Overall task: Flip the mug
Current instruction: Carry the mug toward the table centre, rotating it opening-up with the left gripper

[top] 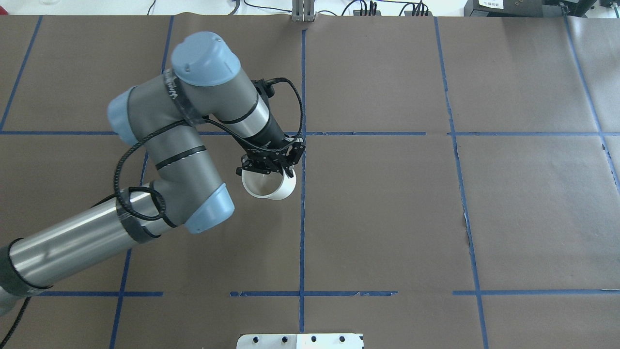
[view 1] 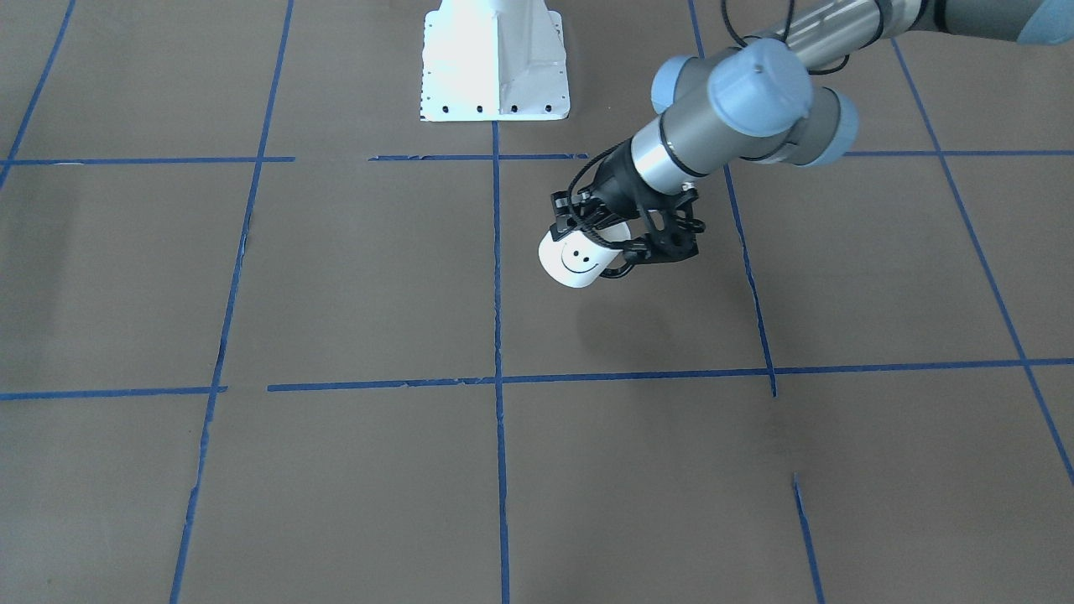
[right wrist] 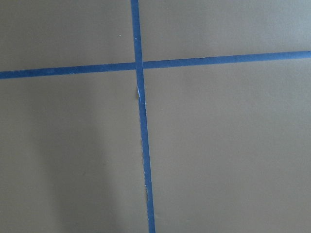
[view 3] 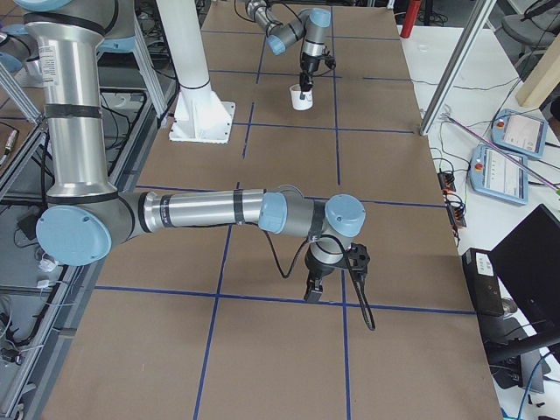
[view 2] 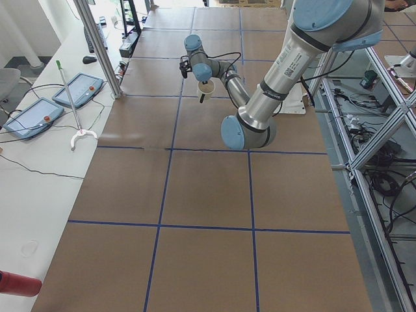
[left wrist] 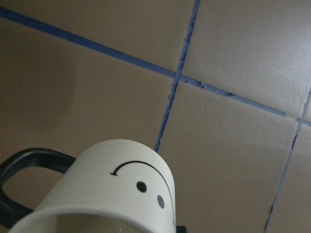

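White enamel-style mug [view 1: 573,262], small, with a black smiley face on its side and a thin black loop handle [view 1: 619,270]. It is held in the air by the left tool [view 1: 619,237], just right of the centre one of the blue tape lines [view 1: 497,335] as the front-facing camera sees it.

Left tool: clamped on the mug at its rim end, across from the handle. The black housing hides the exact finger placement.

Mug attitude: tilted. In the front-facing view the base points down and toward the near left, with the smile right way up. From overhead the open mouth faces up and back toward the robot, and the pale inside shows.

A soft shadow [view 1: 638,335] lies on the brown paper-covered surface [view 1: 336,277], nearer than the mug and apart from it. The mug is clear of the surface.

Left wrist camera: the mug wall fills the lower left, with the face inverted and the handle at the left edge.

Right tool [view 3: 312,293]: seen only from the right-end camera. It points down over the surface by a tape line, well apart from the mug. Cannot tell whether its fingers are apart or together.

White metal mounting base [view 1: 495,63] at the far edge of the front-facing view.
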`<state>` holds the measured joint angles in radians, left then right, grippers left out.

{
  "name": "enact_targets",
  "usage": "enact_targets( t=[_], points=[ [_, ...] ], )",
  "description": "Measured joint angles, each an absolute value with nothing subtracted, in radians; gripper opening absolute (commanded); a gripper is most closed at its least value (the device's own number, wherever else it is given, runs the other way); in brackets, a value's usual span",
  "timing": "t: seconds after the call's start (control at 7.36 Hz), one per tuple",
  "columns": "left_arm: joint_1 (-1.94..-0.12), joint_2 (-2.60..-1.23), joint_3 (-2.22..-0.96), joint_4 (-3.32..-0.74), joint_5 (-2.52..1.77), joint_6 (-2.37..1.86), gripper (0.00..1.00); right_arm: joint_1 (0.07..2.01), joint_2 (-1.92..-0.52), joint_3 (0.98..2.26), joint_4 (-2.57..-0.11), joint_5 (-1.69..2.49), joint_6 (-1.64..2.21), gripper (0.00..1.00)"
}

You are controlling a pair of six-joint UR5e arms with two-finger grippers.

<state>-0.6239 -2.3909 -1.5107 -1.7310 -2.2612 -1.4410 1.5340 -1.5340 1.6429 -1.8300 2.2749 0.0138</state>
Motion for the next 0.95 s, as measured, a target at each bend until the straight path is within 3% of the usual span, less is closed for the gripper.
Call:
enact_targets(
  t=[0.27,0.41,0.54,0.68,0.81,0.95],
  points=[
    [-0.576,-2.494,-1.367,-1.674,-2.249,-1.388,0.0,1.534,-1.535,1.643,-1.83,2.275,0.014,1.0],
    [-0.556,-2.513,-1.335,-1.668,-2.238,-1.377,0.23,1.534,-1.534,1.643,-1.83,2.275,0.014,1.0],
    [-0.541,-2.522,-1.319,-1.665,-2.218,-1.374,0.61,1.534,-1.534,1.643,-1.83,2.275,0.014,1.0],
    [-0.53,-2.527,-1.311,-1.665,-2.189,-1.374,0.89,1.534,-1.534,1.643,-1.83,2.275,0.014,1.0],
    [-0.52,-2.529,-1.314,-1.664,-2.155,-1.377,0.99,1.534,-1.534,1.643,-1.83,2.275,0.014,1.0],
    [-0.518,-2.529,-1.331,-1.66,-2.134,-1.378,1.0,1.534,-1.534,1.643,-1.83,2.275,0.014,1.0]
  ],
)
